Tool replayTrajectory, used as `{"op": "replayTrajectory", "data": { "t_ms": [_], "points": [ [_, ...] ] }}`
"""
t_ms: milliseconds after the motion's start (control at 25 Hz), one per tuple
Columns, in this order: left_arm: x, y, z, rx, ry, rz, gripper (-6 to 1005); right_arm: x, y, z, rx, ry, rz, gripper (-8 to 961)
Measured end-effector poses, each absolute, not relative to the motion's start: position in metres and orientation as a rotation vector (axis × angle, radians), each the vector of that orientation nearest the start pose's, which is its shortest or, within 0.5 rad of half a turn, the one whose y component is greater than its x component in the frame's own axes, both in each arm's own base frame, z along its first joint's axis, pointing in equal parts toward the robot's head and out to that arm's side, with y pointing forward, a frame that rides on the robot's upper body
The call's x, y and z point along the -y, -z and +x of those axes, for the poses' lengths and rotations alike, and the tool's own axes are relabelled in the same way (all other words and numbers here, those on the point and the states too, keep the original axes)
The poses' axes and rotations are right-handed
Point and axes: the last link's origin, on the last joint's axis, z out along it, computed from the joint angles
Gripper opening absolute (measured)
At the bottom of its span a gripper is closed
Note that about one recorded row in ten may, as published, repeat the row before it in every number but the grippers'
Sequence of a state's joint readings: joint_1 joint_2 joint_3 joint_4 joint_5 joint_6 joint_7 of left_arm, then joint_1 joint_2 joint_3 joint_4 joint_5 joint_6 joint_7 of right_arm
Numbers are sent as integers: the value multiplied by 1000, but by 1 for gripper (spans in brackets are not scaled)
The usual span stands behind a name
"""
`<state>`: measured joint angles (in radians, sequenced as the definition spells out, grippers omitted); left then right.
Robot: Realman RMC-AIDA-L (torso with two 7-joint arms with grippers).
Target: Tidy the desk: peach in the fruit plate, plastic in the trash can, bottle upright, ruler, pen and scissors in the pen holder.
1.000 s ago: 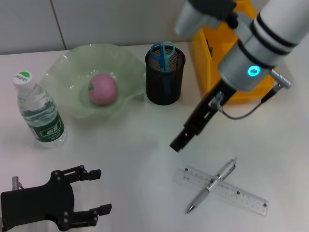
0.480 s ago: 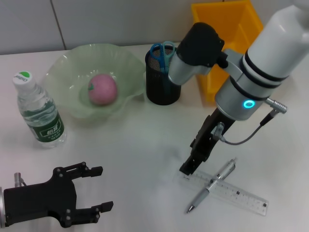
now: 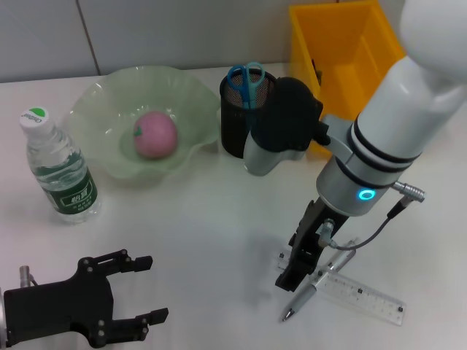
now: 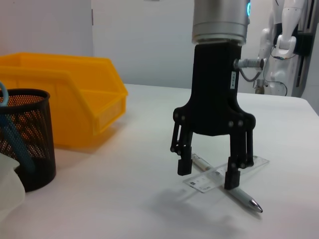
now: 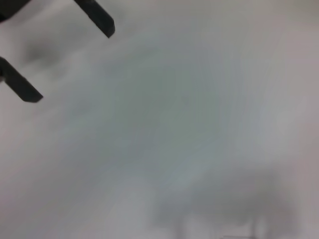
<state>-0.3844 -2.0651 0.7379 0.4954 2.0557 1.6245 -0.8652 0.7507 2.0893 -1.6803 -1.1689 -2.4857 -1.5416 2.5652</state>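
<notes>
My right gripper (image 3: 298, 271) is low over the table with its fingers open, straddling the silver pen (image 3: 319, 280) where it crosses the clear ruler (image 3: 365, 295). The left wrist view shows that gripper (image 4: 209, 178) from the side, fingertips close to the pen (image 4: 244, 199) and the ruler (image 4: 219, 175). The pink peach (image 3: 155, 135) lies in the green fruit plate (image 3: 98, 98). The water bottle (image 3: 62, 171) stands upright at the left. Blue scissors (image 3: 246, 79) stick out of the black mesh pen holder (image 3: 248, 138). Plastic shows in the bottle and the yellow bin. My left gripper (image 3: 155, 288) rests open at the front left.
A yellow bin (image 3: 343, 51) stands at the back right, behind the pen holder (image 4: 22, 144) and beside it in the left wrist view (image 4: 65, 99). The right forearm hangs over the table between the holder and the ruler.
My right gripper has come down and toward the front, from mid-table height to just over the pen and ruler. The left gripper barely shifted.
</notes>
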Motion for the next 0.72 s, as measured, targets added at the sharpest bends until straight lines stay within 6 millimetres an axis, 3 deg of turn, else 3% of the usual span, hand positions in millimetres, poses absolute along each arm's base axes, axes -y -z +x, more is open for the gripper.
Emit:
{"op": "replayTrajectory", "data": {
  "t_ms": [720],
  "points": [
    [-255,31,-310,254,633,-2858,797,-327,77,153,-689,760,-2796,743]
  ]
}}
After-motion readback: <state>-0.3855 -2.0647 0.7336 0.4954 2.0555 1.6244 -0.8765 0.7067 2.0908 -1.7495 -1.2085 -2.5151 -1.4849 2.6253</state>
